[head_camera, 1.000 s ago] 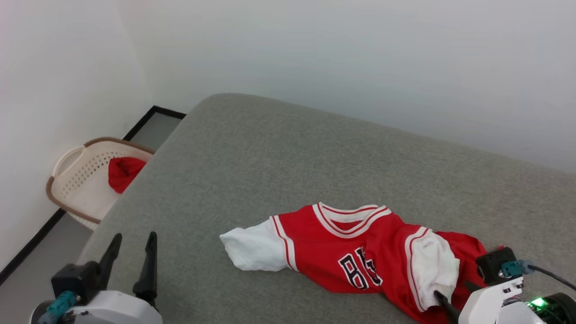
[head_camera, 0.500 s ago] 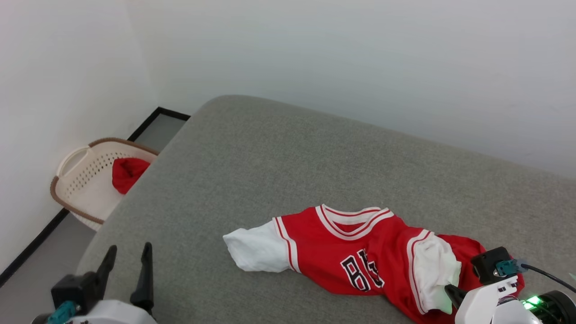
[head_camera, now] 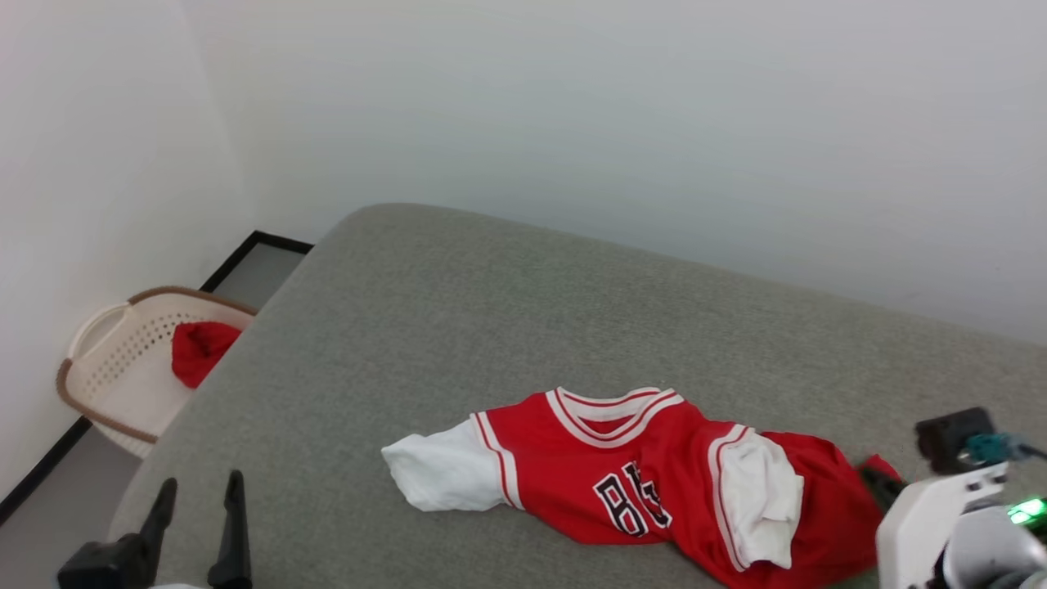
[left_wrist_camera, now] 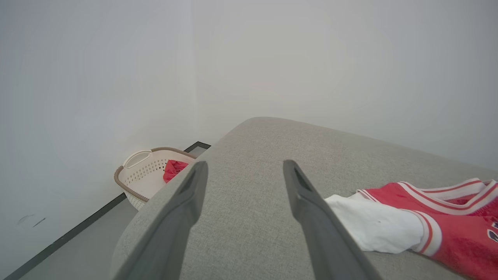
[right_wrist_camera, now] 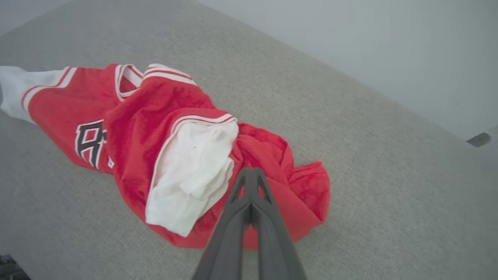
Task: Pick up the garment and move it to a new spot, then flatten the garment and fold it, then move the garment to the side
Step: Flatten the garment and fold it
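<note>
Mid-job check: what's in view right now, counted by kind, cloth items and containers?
Jersey: 1
Plain red cloth: 1
Basket: 1
Total: 3

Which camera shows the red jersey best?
The head view: it frames nearly all the garment, both sleeves and lettering. The right wrist view crops one sleeve; the left wrist view catches one sleeve and collar.
</note>
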You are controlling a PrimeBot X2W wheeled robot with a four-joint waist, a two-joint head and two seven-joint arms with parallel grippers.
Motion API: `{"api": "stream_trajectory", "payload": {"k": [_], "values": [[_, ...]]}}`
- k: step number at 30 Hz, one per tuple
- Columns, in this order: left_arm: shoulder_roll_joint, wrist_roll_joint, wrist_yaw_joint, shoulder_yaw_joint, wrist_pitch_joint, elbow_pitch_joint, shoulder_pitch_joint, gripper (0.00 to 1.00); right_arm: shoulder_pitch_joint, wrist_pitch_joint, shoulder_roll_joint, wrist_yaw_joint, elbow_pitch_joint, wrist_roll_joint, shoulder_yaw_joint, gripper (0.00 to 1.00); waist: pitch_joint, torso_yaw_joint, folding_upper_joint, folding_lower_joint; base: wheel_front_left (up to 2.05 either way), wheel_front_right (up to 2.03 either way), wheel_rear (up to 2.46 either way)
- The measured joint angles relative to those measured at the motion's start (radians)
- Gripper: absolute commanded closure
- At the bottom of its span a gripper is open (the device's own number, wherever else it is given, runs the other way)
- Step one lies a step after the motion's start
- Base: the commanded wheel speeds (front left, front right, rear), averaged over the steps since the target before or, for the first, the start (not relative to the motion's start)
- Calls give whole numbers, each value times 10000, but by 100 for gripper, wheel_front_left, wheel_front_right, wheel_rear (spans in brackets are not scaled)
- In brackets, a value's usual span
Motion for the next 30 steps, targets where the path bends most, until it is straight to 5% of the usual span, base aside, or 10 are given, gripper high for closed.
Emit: {"api": "stream_trajectory", "payload": {"k": [9, 10, 11, 12, 13, 30], "values": [[-196, 290, -96, 372, 0, -328, 170, 0, -273, 111, -424, 0, -288, 77, -334, 100, -88, -529, 0, 0, 0, 0, 0], [-196, 290, -96, 372, 0, -328, 170, 0, -273, 111, -424, 0, -288, 77, -334, 91, -88, -529, 0, 0, 0, 0, 0], [-228, 326, -105, 393, 0, -345, 170, 0, -275, 56, -430, 0, -380, 86, -293, 62, -78, -570, 0, 0, 0, 0, 0], [-263, 334, -130, 414, 0, -359, 169, 0, -275, 36, -416, 2, -449, 90, -284, 11, -55, -593, 0, 0, 0, 0, 0], [-303, 362, -153, 426, 0, -364, 167, 0, -275, 44, -389, 0, -479, 130, -276, 0, -25, -604, 0, 0, 0, 0, 0], [-1032, 949, -755, 403, 0, -272, -663, 0, -622, 2057, 82, 0, -673, 723, 408, 0, 966, -3, 0, 0, 0, 0, 0]]}}
